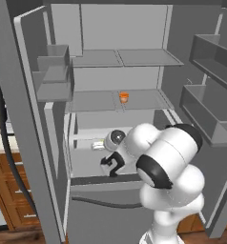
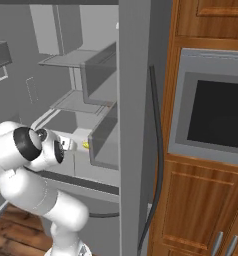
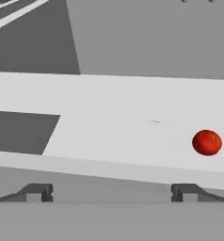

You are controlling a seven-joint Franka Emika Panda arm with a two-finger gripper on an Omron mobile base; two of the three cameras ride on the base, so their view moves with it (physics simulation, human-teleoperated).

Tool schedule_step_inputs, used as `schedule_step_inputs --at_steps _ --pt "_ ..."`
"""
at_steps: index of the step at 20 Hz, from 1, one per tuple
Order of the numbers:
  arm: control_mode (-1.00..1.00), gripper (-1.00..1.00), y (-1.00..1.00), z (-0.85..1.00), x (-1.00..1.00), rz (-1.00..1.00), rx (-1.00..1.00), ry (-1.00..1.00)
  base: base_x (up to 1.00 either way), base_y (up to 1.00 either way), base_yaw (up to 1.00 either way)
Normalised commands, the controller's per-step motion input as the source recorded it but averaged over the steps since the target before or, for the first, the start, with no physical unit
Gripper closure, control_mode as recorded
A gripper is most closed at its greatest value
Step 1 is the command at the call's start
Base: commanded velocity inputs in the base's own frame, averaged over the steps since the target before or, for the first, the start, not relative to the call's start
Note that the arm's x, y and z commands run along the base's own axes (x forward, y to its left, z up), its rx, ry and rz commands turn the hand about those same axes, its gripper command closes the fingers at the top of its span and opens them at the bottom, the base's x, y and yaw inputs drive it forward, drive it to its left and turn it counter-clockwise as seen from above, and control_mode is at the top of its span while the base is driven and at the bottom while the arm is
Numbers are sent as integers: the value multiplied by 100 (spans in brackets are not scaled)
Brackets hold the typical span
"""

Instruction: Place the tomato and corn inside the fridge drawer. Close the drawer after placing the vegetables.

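Your jaws stood wide apart and empty over the fridge drawer (image 3: 109, 117), where the tomato (image 3: 207, 142) already lay on its pale floor. The corn (image 2: 85, 145) appeared as a small yellow speck beside a door bin (image 2: 103, 142); its exact resting place was hard to tell. The drawer remained open.

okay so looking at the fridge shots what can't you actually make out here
- The gripper: hand view shows just its two finger tips, spread apart with nothing between.
- The corn: right base view gives a tiny yellow speck beside the door bin; kernels unreadable.
- The tomato sits on the fridge drawer floor; the drawer's full extent is cut off.
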Motion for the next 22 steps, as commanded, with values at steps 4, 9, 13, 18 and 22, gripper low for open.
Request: schedule_step_inputs --at_steps 4,9,13,18,22 --pt "-100 -100 1 48 60 0 0 -7 0 0 0" --pt "-100 -100 4 29 56 0 0 -4 0 0 0" --pt "-100 -100 2 10 56 0 0 -6 0 0 0" --pt "-100 -100 0 0 46 0 0 -8 0 0 0" --pt "-100 -100 7 27 -49 0 0 -16 0 0 0"
